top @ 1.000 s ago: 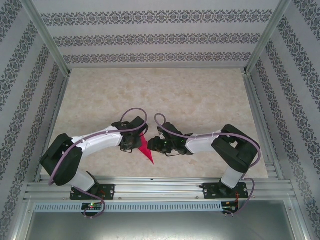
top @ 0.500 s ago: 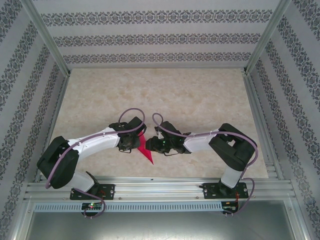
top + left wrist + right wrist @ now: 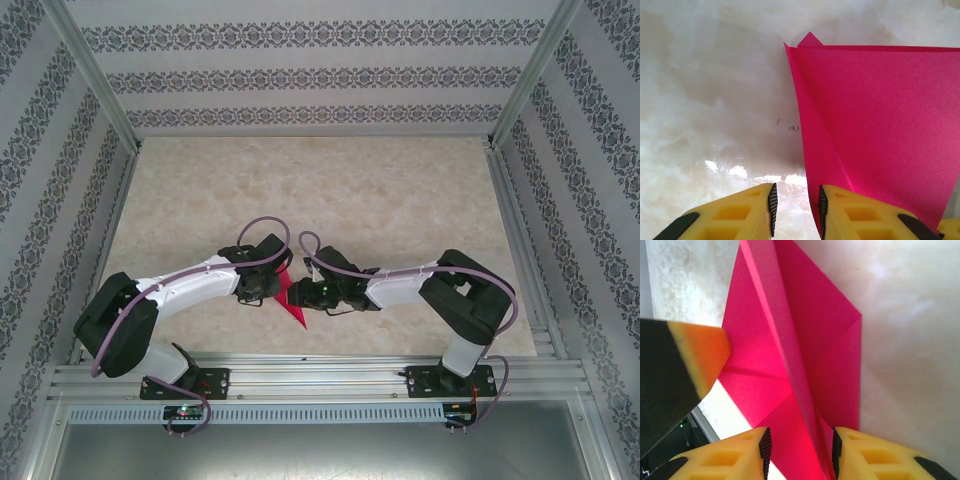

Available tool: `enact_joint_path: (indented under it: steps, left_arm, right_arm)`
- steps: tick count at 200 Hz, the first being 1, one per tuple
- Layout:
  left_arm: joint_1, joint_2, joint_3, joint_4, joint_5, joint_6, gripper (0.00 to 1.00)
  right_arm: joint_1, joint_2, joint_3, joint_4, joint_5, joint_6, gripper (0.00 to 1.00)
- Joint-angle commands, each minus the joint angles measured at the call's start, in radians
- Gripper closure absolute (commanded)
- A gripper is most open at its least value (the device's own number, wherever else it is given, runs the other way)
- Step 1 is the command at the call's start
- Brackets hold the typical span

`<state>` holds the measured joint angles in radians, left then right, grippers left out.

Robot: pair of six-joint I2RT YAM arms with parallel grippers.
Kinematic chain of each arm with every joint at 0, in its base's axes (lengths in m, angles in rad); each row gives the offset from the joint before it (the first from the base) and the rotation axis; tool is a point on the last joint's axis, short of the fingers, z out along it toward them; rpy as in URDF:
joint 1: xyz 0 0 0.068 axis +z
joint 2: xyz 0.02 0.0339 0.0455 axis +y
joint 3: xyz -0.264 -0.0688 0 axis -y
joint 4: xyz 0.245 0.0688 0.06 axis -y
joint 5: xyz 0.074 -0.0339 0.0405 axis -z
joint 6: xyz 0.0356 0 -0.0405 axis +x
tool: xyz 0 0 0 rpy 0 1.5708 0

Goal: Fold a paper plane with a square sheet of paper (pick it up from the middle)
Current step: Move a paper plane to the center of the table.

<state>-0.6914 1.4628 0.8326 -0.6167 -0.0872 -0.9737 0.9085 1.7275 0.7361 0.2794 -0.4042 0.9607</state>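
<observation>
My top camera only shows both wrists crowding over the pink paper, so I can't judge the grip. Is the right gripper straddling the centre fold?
Observer: Yes. In the right wrist view the raised centre fold of the paper plane runs down between the jaws of the right gripper, which stand apart.
Operator: And the other side?
Observer: The left gripper is open too. Bare table shows in its gap, and the paper's edge sits beside one finger.

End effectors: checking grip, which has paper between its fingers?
The right end effector: the folded paper runs between its fingers; the left end effector frames bare table.
</observation>
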Motion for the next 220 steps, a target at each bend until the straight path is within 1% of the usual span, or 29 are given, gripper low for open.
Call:
enact_joint_path:
  steps: [1,11,58,104,166,220]
  left_arm:
    - [0.013,-0.014,-0.015,0.011,-0.011,-0.012,0.70]
    - [0.013,-0.015,-0.017,0.014,-0.011,-0.013,0.70]
    - [0.013,-0.018,-0.022,0.017,-0.011,-0.017,0.72]
    - [0.013,-0.027,-0.027,0.021,-0.015,-0.020,0.73]
    - [0.013,-0.039,-0.033,0.026,-0.015,-0.023,0.73]
    - [0.013,-0.044,-0.041,0.026,-0.018,-0.027,0.72]
  right_arm:
    - [0.018,-0.034,0.036,-0.064,0.050,-0.052,0.63]
    - [0.022,-0.037,0.043,-0.084,0.065,-0.059,0.64]
    - [0.041,-0.024,0.090,-0.152,0.091,-0.100,0.65]
    - [0.055,0.005,0.145,-0.236,0.124,-0.132,0.68]
    - [0.069,0.035,0.192,-0.300,0.153,-0.163,0.65]
    - [0.072,0.040,0.199,-0.317,0.162,-0.173,0.63]
